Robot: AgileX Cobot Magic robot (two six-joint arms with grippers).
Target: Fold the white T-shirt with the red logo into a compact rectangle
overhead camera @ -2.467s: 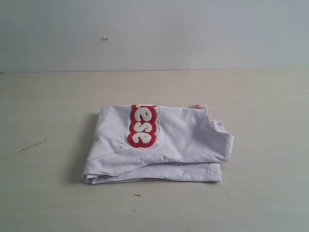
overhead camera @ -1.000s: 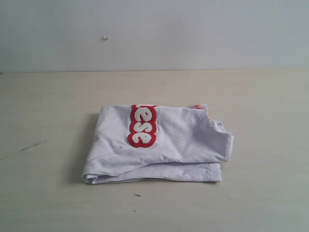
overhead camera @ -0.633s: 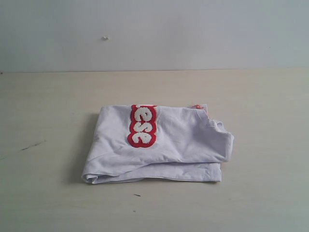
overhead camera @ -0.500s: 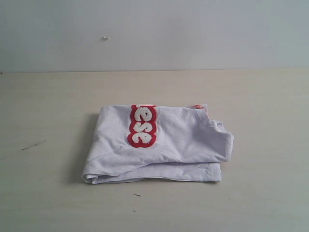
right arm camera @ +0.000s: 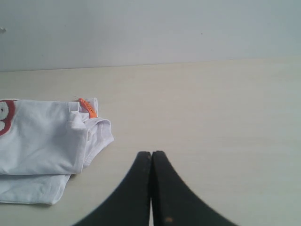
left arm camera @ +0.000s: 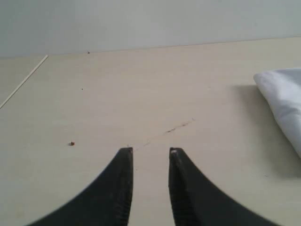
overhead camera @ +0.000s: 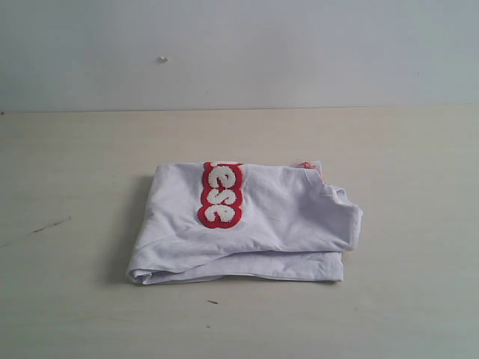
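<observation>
The white T-shirt lies folded into a thick rectangle at the middle of the table, and the red logo runs as a short strip down its top layer. An orange neck tag sticks out at its far right corner. Neither arm shows in the exterior view. In the left wrist view my left gripper hangs open over bare table, with one corner of the shirt off to the side. My right gripper is shut on nothing, away from the shirt.
The pale wooden table runs back to a plain grey wall. A dark scratch and a small brown speck mark the table near the left gripper.
</observation>
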